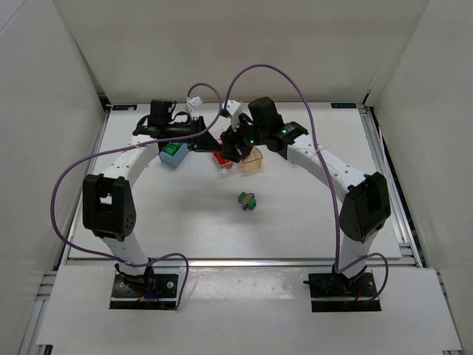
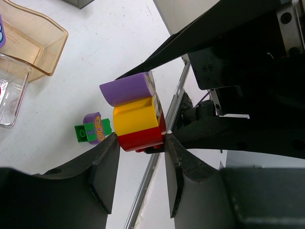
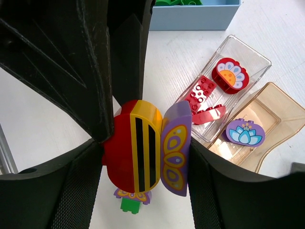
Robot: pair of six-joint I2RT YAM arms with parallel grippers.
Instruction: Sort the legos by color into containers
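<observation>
A matte white desk (image 1: 310,222) edged by silver metal rails (image 1: 384,170) sits inside plain white panel walls (image 1: 44,111). Toward 12 o'clock, the left gripper (image 2: 141,143) and right gripper (image 3: 145,160) both clench one red, yellow and purple stack of plastic bricks (image 3: 143,148). The left gripper apparently pinches the stack's red end. A small green-and-purple brick cluster (image 1: 247,200) lies at desk centre, and an opaque light blue bin (image 1: 172,157) stands at 11 o'clock.
</observation>
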